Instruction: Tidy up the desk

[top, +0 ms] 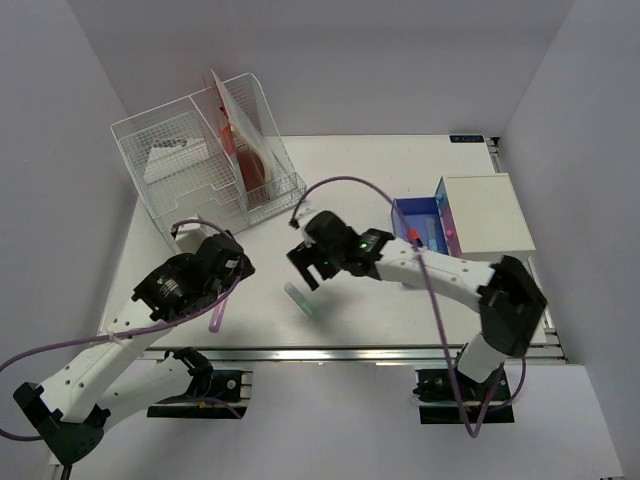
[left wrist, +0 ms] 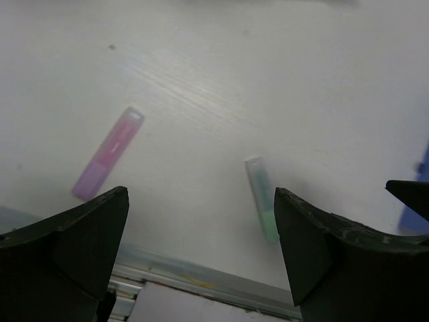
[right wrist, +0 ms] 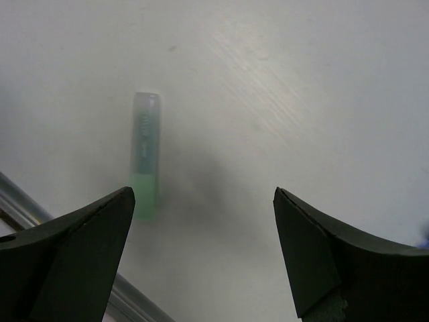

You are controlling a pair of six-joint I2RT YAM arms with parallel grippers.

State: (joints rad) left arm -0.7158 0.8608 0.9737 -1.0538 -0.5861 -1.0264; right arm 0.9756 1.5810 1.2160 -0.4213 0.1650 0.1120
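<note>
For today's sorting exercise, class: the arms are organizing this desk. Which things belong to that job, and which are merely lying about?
Job, likely: desk, green highlighter, pink highlighter, both loose on it; white drawer box with its blue drawer open.
Lying about: wire-mesh organizer.

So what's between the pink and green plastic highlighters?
Nothing, only bare white flat desk between pink plastic highlighter and green plastic highlighter, seen in the left wrist view.

White desk (top: 370,170), grn marker (right wrist: 145,154), pink marker (left wrist: 107,154), blue drawer (top: 420,222), red folder (top: 250,150), wht mesh organizer (top: 185,195)
</note>
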